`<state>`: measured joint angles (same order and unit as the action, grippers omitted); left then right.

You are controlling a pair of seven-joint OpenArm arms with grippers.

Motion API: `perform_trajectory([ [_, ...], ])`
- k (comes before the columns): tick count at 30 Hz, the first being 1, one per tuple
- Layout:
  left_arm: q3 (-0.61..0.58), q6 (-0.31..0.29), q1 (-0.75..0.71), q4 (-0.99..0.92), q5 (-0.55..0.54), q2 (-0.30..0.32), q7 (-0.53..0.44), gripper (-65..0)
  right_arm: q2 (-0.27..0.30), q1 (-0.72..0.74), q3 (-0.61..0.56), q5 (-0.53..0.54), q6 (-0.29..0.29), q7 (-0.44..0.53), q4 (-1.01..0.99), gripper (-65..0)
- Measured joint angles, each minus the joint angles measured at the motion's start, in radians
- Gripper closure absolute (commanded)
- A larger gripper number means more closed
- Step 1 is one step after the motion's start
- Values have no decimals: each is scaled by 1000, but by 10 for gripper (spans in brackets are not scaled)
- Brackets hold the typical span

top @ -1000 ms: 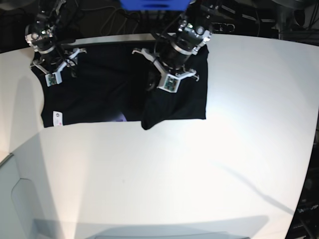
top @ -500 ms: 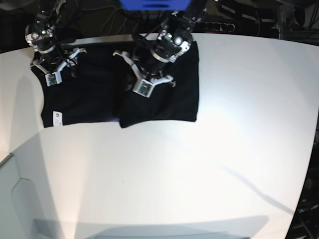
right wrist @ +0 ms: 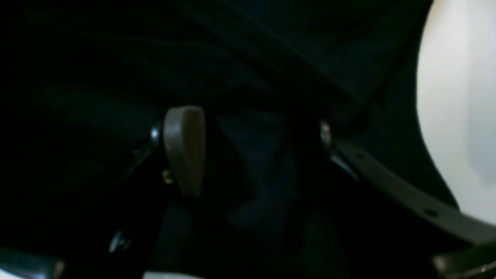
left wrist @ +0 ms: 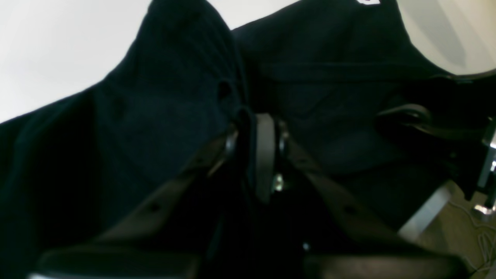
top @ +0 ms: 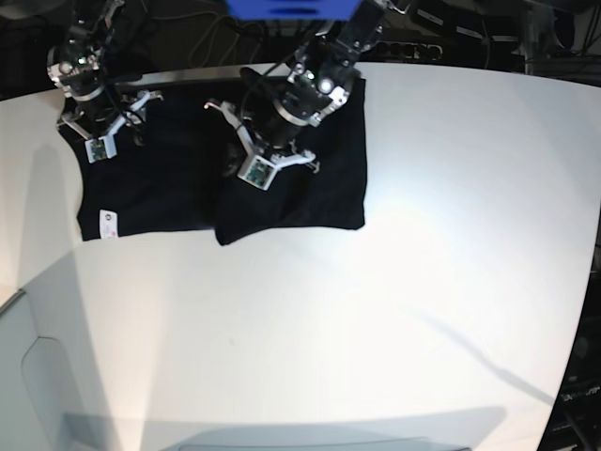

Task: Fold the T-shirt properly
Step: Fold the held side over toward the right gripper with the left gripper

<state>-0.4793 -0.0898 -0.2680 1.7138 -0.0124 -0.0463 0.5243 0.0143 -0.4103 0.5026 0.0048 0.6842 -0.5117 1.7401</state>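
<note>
T-shirt [top: 155,193] at the desk's far-left corner, limp and light: my left gripper [left wrist: 254,128] pinches a doubled fold, my right gripper [right wrist: 248,155] gapes over cloth; best grips look like hems and fold edges.

Black arms [top: 329,56] with white brackets, green-tagged wrists; dark fingers [right wrist: 184,149] with silver screws, tan pads.

Ahead of the left claw [top: 246,162] the raised fold of the shirt [top: 319,188] blocks passage. The right claw [top: 105,132] hovers over cloth; bare table [top: 376,329] lies open beyond the hem.
</note>
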Motion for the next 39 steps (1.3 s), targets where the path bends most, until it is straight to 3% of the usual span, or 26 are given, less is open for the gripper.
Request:
perform_trajectory([
  [3,-6,0,0,2,-8,0,-2,-314,0,0,0,0,0,0,0,-366],
  [5,-24,-1,0,11,-6,5,-4,-354,0,0,0,0,0,0,0,-366],
  [12,-13,-4,-22,197,-14,11,-16,-333,0,0,0,0,0,0,0,-366],
  [18,102,-3,-118,243,-7,114,10,-333,0,13,0,-1,0,-12,0,-366],
  [22,122,-7,-117,218,-11,132,-12,-333,-12,22,2,-8,0,-15,0,-366],
  [26,19,-8,-107,132,-9,136,7,-333,-17,23,1,-8,0,-12,1,-366],
  [32,-173,-11,24,-9,-3,138,1,-333,-30,21,3,-25,1,-35,57,-367],
  [39,-205,-11,44,-37,-12,167,0,-333,-50,52,42,-24,2,-44,146,-368],
])
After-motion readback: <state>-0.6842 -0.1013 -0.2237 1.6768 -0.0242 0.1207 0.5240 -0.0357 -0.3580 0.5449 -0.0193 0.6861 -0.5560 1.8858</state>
